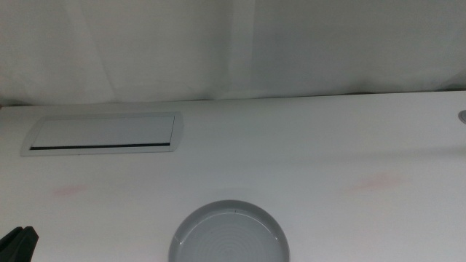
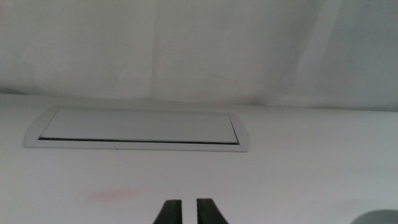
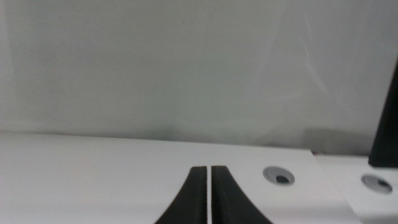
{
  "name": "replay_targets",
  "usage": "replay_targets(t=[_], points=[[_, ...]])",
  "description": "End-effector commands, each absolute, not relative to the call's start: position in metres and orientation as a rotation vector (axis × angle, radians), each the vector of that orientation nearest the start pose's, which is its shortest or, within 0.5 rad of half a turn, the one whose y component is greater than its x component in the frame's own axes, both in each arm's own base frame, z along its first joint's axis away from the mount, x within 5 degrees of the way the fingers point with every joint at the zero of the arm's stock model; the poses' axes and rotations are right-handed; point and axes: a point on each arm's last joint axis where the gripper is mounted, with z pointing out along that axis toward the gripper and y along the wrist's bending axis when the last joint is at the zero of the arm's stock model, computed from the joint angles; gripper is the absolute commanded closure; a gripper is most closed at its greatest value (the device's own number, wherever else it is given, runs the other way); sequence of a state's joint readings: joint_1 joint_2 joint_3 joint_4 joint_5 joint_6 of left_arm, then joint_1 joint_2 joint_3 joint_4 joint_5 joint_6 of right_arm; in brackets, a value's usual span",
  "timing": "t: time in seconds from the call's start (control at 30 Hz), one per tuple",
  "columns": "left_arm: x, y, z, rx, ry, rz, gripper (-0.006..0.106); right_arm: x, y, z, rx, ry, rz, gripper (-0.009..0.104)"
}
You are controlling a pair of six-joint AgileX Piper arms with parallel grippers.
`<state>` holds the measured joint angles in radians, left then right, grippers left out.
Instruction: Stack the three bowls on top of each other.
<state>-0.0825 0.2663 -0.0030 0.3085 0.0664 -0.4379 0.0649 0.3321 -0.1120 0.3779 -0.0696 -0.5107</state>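
Only the grey bowl (image 1: 230,236) is in sight, sitting on the white worktop (image 1: 306,153) at the near edge of the middle view; the cream and mint bowls are not visible. The left hand (image 2: 188,211) waits low at the near left, jaws a narrow slit apart, gripping nothing. The right hand (image 3: 208,196) is clenched and empty, facing the back wall. To start well, I judge a hand should spread wide, then pinch one bowl's rim squarely and lift level
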Motion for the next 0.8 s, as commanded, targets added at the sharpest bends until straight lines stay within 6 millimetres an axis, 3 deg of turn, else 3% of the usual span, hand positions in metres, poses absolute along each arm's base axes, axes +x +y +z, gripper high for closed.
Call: replay_targets(t=[0.0, 0.27, 0.43, 0.77], points=[[0.075, -0.004, 0.179, -0.059, 1.840, -0.133, 0.091, 0.088, 0.005, 0.233, -0.218, 1.617, -0.113, 0.097], [0.075, -0.004, 0.178, -0.060, 1.843, -0.132, 0.091, 0.088, 0.008, 0.230, -0.261, 1.633, -0.111, 0.097], [0.075, -0.004, 0.178, -0.060, 1.843, -0.132, 0.091, 0.086, 0.006, 0.211, -0.220, 1.673, -0.090, 0.097], [0.075, -0.004, 0.178, -0.060, 1.843, -0.132, 0.091, 0.086, 0.006, 0.211, -0.133, 1.677, -0.018, 0.097]])
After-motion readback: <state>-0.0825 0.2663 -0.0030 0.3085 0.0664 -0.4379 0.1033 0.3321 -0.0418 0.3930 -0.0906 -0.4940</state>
